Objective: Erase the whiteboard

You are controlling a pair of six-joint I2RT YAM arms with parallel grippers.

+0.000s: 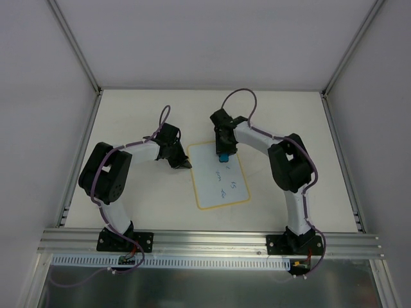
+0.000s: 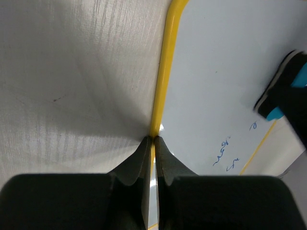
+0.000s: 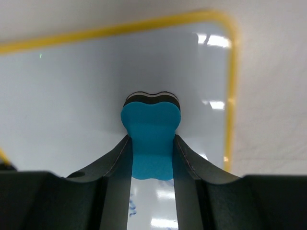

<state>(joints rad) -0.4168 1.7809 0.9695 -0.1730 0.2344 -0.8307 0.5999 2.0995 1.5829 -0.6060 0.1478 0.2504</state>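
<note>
The whiteboard (image 1: 209, 189) lies flat in the middle of the table, white with a yellow rim and blue handwriting (image 1: 226, 183) on its near half. My left gripper (image 1: 184, 163) is shut at the board's left rim; in the left wrist view the jaw tips meet over the yellow edge (image 2: 165, 62). My right gripper (image 1: 223, 153) is shut on a blue eraser (image 1: 223, 157) and holds it on the board's far part. In the right wrist view the eraser (image 3: 150, 127) sits between the jaws (image 3: 151, 140), pressed on the white surface (image 3: 72, 96). The eraser also shows in the left wrist view (image 2: 287, 93).
The cream tabletop (image 1: 141, 199) surrounds the board. White walls with metal posts (image 1: 74, 45) enclose the back and sides. An aluminium rail (image 1: 212, 240) runs along the near edge, with both arm bases on it.
</note>
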